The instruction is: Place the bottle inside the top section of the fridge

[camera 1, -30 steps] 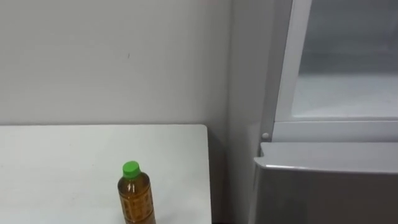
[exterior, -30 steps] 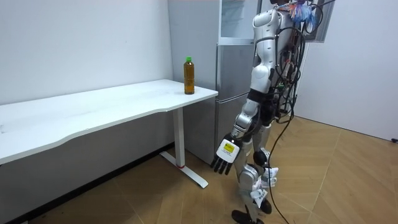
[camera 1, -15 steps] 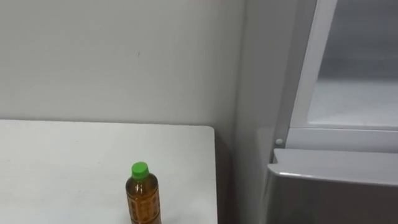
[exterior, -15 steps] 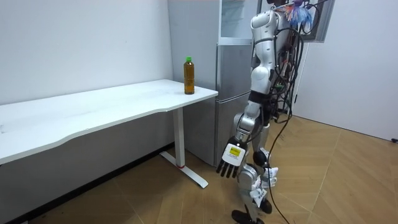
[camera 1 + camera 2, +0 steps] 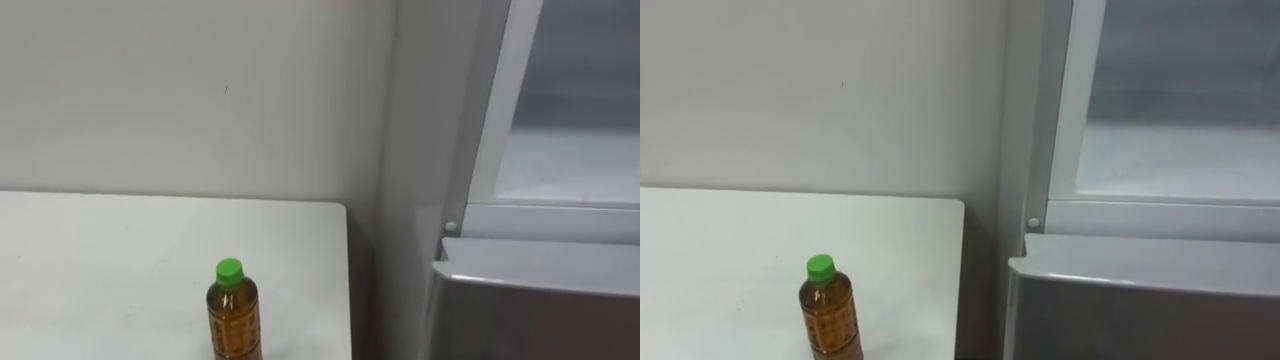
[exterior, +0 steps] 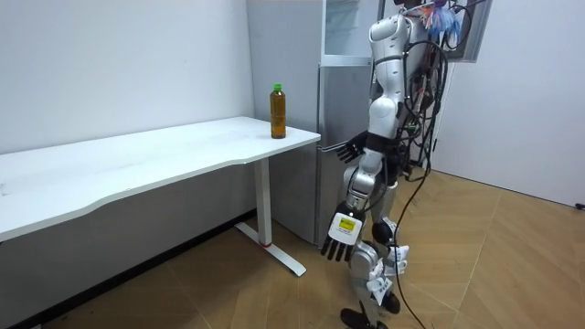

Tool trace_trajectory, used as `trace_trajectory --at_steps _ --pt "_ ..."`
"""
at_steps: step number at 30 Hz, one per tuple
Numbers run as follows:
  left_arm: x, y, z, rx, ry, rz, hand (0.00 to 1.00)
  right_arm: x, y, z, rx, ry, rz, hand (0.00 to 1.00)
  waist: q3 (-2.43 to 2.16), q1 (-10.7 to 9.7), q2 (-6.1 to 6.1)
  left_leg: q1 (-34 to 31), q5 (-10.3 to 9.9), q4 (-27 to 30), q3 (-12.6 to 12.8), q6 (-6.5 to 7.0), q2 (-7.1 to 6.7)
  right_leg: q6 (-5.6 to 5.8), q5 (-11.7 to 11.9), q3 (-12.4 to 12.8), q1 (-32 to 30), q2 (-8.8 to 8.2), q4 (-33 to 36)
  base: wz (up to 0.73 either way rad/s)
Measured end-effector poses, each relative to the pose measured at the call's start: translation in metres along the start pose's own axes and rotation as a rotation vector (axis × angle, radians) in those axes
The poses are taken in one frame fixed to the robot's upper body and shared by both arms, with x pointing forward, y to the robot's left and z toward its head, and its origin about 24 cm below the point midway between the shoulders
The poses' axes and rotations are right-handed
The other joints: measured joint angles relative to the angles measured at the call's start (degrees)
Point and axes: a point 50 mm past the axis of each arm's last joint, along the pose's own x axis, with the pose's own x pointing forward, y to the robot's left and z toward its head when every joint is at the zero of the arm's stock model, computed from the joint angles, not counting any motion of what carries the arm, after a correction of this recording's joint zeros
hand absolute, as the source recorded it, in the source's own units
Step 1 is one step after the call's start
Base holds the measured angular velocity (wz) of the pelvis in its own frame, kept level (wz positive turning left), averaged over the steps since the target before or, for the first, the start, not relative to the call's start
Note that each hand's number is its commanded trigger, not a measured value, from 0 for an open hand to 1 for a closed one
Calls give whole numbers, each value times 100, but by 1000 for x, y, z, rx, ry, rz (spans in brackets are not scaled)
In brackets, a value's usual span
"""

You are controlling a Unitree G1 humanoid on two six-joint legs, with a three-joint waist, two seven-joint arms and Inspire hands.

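Left hand hung slack, right hand was spread wide and empty, so a clumsy reach could've tipped the bottle off the counter.

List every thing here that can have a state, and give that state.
bottle: upright on the table, green cap on.
upper fridge: open.
lower fridge door: shut.
left hand: hanging low, fingers straight, empty.
right hand: raised before the waist, fingers spread, empty.
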Motion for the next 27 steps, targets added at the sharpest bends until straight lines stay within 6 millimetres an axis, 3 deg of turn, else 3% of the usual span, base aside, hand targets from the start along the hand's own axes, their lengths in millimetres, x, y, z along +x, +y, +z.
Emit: trace_trajectory --at_steps 5,13,19,25,27 --pt "-1 4 3 13 -5 -7 0 -5 8 32 -179 -16 78 0 42 -23 -67 2 0 -14 16 0 -10 -5 3 96 -74 -15 102 -12" --pt "-2 12 4 7 -3 13 0 -8 22 61 -266 -54 167 0 78 2 -184 1 0 -15 15 2 -4 -22 15 119 -119 -15 141 -1" --pt "-2 12 4 19 -1 13 0 -15 42 93 -395 -129 247 0 67 36 -144 -80 9 6 36 20 3 -51 35 178 -272 -16 274 -7" --pt "-1 8 4 59 8 2 0 -23 53 115 -462 -221 278 0 66 207 -55 -90 23 6 35 42 -5 -70 32 238 -330 -6 348 -2" --pt "-1 8 3 58 14 4 0 -24 65 132 -489 -291 320 0 64 239 -18 -95 24 -3 26 43 -5 -80 28 266 -375 -9 399 -8"
